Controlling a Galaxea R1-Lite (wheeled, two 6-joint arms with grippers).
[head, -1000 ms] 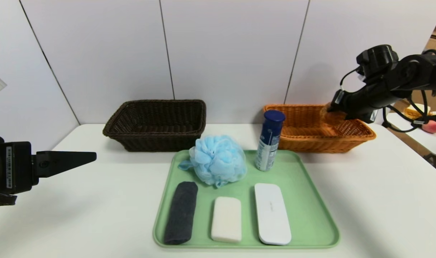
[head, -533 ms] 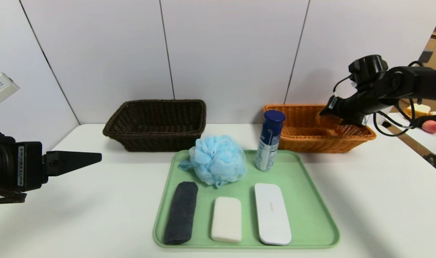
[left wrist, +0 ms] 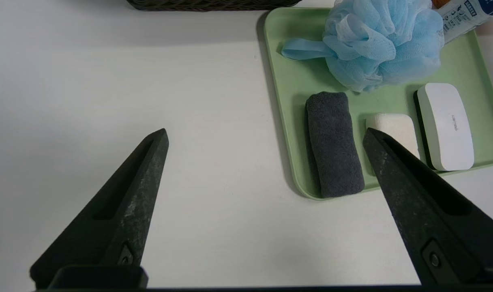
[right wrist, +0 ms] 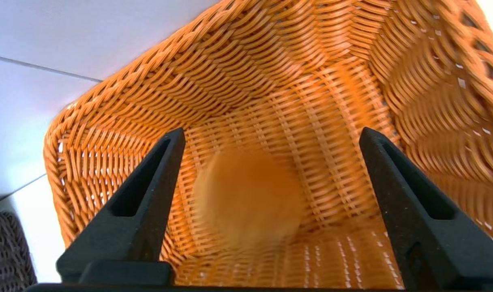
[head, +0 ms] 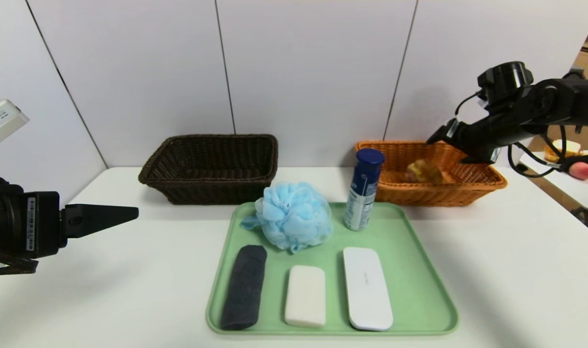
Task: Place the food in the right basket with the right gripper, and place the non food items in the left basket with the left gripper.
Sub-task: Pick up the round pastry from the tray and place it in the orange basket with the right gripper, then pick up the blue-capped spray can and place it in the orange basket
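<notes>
The golden-brown bun (head: 422, 170) (right wrist: 248, 198) is inside the orange basket (head: 487, 181) (right wrist: 311, 61), blurred and free of my fingers. My right gripper (head: 436, 136) (right wrist: 271, 140) hovers open just above it, over the basket's right half. The dark brown basket (head: 209, 166) stands at the back left. On the green tray (head: 419, 290) lie the grey towel (head: 244, 286) (left wrist: 333, 160), the white soap bar (head: 305, 296) (left wrist: 394, 125), the white oblong case (head: 367, 287) (left wrist: 445, 125) and the blue pouf (head: 294, 216) (left wrist: 384, 40). My left gripper (head: 129, 212) (left wrist: 264, 138) hangs open over the table left of the tray.
A blue-capped spray can (head: 364, 195) stands upright on the tray's back edge, right in front of the orange basket. A side table at the far right holds fruit (head: 580, 170). Bare white tabletop (head: 516, 270) surrounds the tray on both sides.
My right gripper has opened; the bun has dropped out of it into the orange basket. The left arm has edged slightly to the right.
</notes>
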